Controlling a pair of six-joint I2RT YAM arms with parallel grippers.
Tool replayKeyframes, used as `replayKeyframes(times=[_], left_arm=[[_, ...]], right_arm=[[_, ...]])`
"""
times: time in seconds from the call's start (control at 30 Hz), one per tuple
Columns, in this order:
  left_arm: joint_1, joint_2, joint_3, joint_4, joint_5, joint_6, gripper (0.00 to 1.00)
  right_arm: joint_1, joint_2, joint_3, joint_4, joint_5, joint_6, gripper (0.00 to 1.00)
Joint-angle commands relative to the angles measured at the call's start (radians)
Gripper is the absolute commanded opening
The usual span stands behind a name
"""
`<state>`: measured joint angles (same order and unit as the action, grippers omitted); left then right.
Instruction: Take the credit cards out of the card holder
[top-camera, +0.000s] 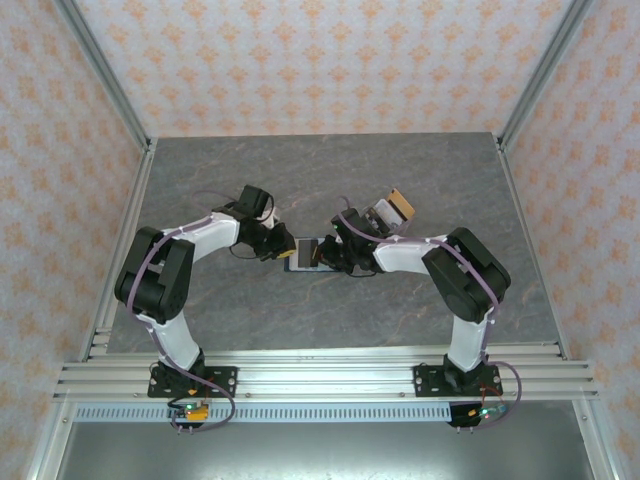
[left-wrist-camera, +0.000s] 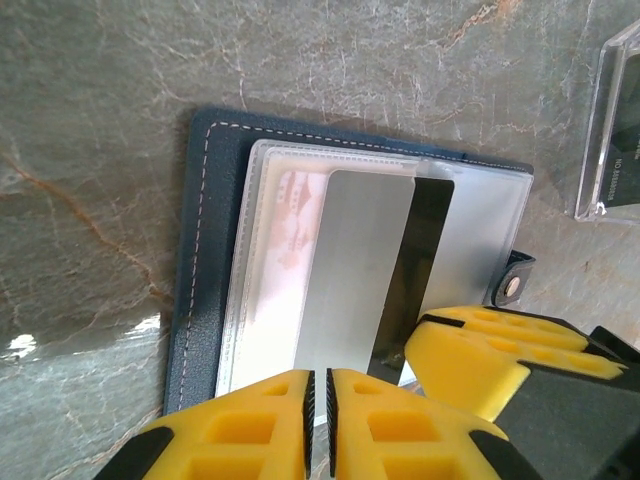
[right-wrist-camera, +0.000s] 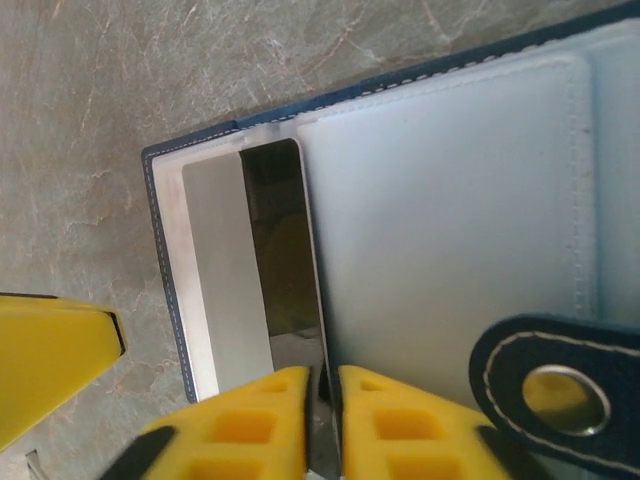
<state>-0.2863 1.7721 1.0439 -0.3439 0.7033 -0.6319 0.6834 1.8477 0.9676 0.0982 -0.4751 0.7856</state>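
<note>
— What colours am I getting on the card holder (left-wrist-camera: 200, 260)?
— Navy blue with white stitching along the edge. I read its inner sleeve (left-wrist-camera: 265, 250) as frosted clear over a pinkish print. There's a black credit card (left-wrist-camera: 425, 250) that looks silver-grey where the sleeve covers it.
— And around it?
— The tabletop (left-wrist-camera: 90, 150) is grey marble with rusty veins. The left gripper (left-wrist-camera: 320, 385) and right gripper (right-wrist-camera: 322, 380) are yellow. On my overhead feed the walls (top-camera: 320, 60) are cream with an orange floral repeat.
</note>
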Motion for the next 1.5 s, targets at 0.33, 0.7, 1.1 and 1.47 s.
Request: replayKeyframes(times=[0.33, 0.7, 1.1, 1.47], left_arm=[[-0.022, 0.08, 0.01, -0.019, -0.042, 0.014, 0.12], [-0.025, 0.115, 0.015, -0.075, -0.095, 0.02, 0.08], [-0.023, 0.066, 0.03, -0.109, -0.124, 0.021, 0.15], [-0.008, -0.169, 0.09, -0.237, -0.228, 0.036, 0.58]], right_arm=[[-0.007, 0.029, 0.02, 0.04, -0.019, 0.029, 0.26], [-0.006, 0.041, 0.031, 0.074, -0.035, 0.037, 0.17], [-0.022, -0.149, -0.013, -0.172, 0.167, -0.126, 0.0], [-0.037, -0.474, 0.076, -0.498, 0.412, -0.517, 0.0]])
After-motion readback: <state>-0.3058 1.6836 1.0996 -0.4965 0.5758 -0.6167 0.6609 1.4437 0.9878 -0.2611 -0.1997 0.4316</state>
